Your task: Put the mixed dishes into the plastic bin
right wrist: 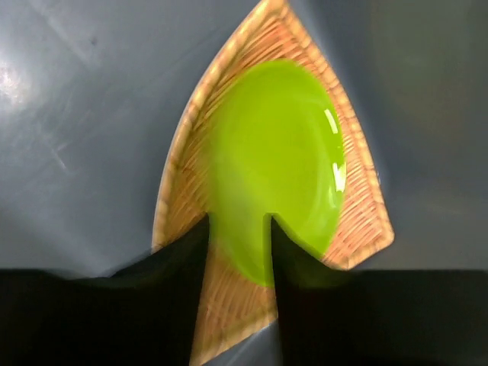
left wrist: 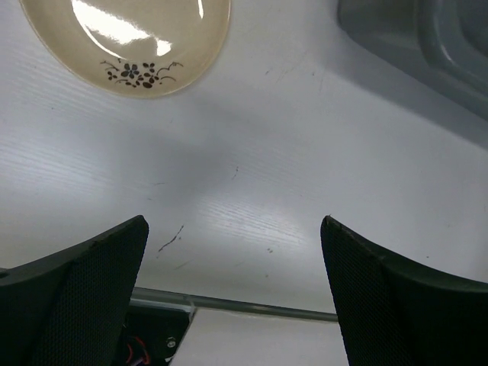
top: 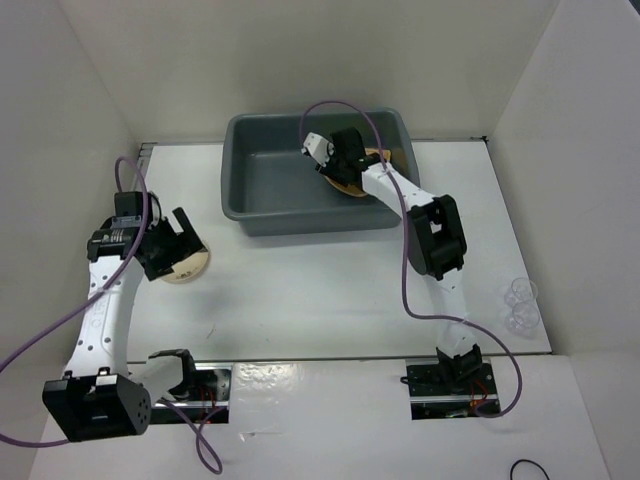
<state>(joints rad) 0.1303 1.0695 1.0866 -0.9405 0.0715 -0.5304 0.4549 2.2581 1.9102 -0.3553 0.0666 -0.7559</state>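
Overhead, the dark grey plastic bin (top: 270,185) sits at the far side of the white desk (top: 320,290). The right arm (top: 435,235) stretches forward from its base, elbow raised, forearm angled over the bin's near wall, wrist tipped down inside.

The right end effector (right wrist: 238,221) is partly open, its two dark fingers parted with nothing pinched between them. Directly beneath and ahead of it lies a glossy green plate in a woven tan rounded-triangle basket, against the bin's grey inner surface. The basket's long axis runs straight away from the fingers, one rounded tip pointing ahead and a broad corner off to their right.

The left arm (top: 100,310) is folded over the near-left of the desk. The left end effector (left wrist: 232,221) hovers above the bare surface, jaws spread wide and empty. The cream saucer (left wrist: 130,38), with its dark floral mark, rests flat on the desk ahead and to the left of those fingers. Small clear glasses (top: 520,305) stand on the desk well to the right of the right arm; their number is unclear.
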